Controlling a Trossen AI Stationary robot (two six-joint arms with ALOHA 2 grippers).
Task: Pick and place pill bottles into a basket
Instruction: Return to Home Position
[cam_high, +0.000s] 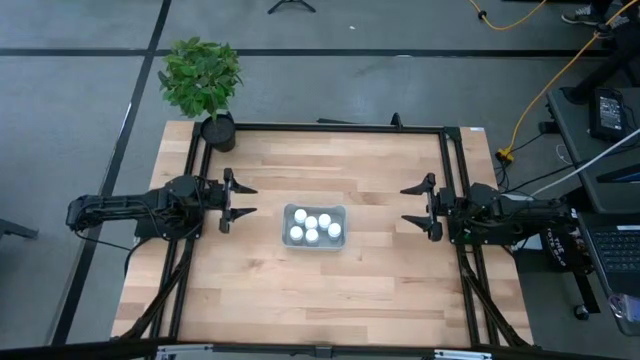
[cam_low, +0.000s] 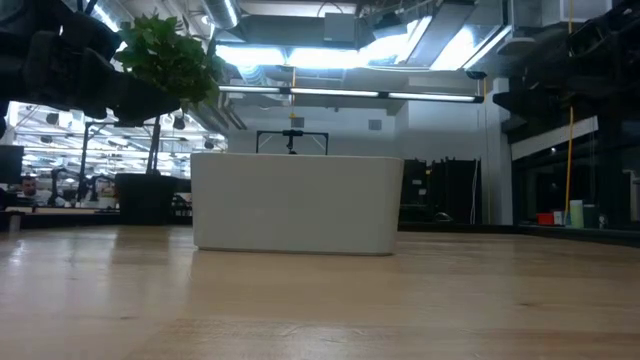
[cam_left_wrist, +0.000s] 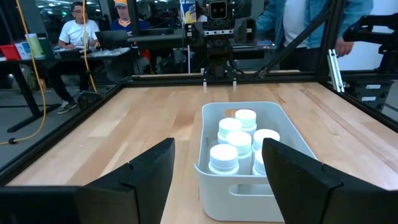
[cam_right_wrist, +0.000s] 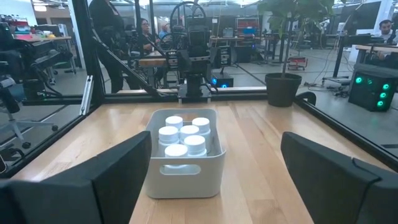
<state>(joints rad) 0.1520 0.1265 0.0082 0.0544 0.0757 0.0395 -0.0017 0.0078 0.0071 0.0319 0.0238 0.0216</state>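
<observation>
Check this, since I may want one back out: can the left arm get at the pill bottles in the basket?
Probably yes: the left tool is open, facing the basket with nothing between, and the pill bottles stand uncovered, though packed tightly.

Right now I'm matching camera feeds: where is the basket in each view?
High view: basket at table centre, between left gripper and right gripper.
Low view: centre, white wall.
Left wrist view: straight ahead, close.
Right wrist view: straight ahead, close.
Shared landmark: potted plant, missing from left wrist view.
</observation>
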